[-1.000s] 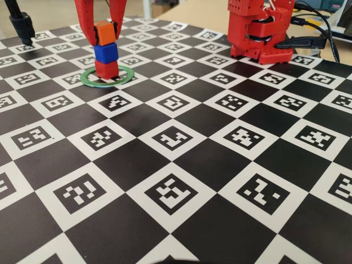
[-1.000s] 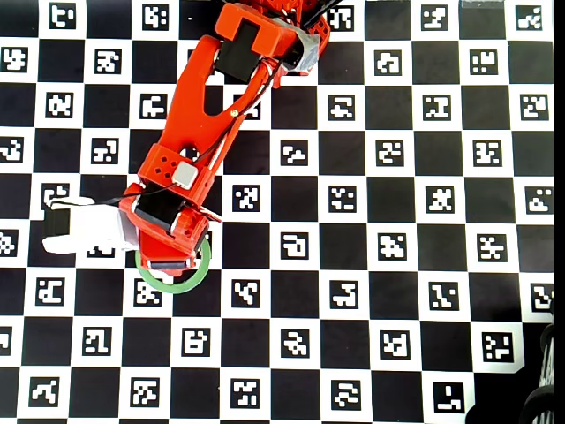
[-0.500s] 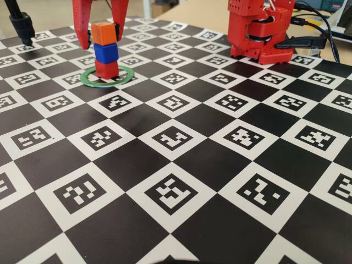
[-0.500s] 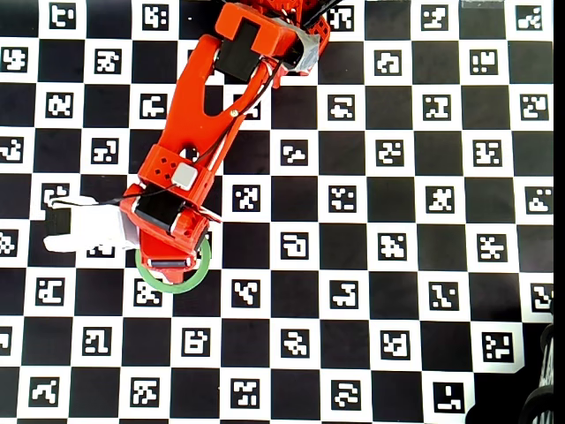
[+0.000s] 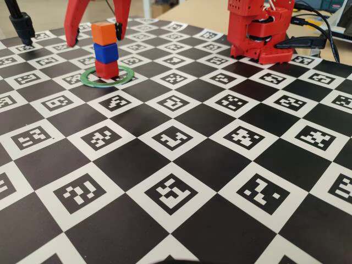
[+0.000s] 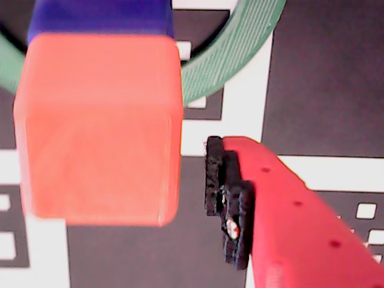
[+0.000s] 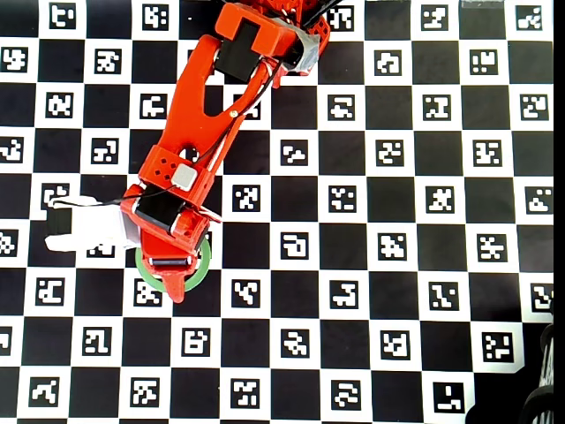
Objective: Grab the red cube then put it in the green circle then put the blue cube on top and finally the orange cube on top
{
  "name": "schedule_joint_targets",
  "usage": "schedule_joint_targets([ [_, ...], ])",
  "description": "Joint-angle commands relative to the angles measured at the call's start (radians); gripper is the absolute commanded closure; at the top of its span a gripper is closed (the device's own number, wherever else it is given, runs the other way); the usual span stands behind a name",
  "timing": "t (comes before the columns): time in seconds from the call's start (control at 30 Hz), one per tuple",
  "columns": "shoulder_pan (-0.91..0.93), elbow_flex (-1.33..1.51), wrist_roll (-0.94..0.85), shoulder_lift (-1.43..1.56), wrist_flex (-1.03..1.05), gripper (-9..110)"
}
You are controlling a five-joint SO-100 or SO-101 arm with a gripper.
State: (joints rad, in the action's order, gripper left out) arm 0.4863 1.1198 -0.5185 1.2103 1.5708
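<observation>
In the fixed view the red cube (image 5: 106,69) stands inside the green circle (image 5: 88,78), with the blue cube (image 5: 105,53) on it and the orange cube (image 5: 103,32) on top. My gripper (image 5: 94,37) is open, one finger on each side of the orange cube, both clear of it. The wrist view looks down on the orange cube (image 6: 99,126), with a strip of blue cube (image 6: 102,15) and the green circle (image 6: 240,54) beyond. One black-padded finger (image 6: 228,198) stands apart from the cube's right face. From overhead the arm (image 7: 199,115) hides the stack; part of the green circle (image 7: 202,268) shows.
The checkerboard mat (image 5: 181,165) of marker squares covers the table. The arm's red base (image 5: 258,33) sits at the back right, with cables (image 5: 324,27) beside it. A black stand (image 5: 22,25) is at the back left. A white camera block (image 7: 84,225) juts from the wrist.
The jaws have spread apart from the orange cube, which stays on the blue cube. One finger now sticks out past the green circle in the overhead view.
</observation>
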Motion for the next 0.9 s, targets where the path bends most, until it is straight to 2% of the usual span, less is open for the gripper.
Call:
schedule_joint_targets([
  [0.0, -0.011, -0.023, -0.005, 0.175, 0.029, 50],
  [0.27, -0.044, -0.025, 0.043, 0.268, 0.1, 50],
  [0.43, -0.069, 0.032, 0.135, 0.362, 0.097, 50],
  [0.67, -0.107, 0.229, 0.362, 0.529, 0.038, 58],
  [0.87, -0.206, 0.497, 0.382, 0.73, -0.083, 64],
])
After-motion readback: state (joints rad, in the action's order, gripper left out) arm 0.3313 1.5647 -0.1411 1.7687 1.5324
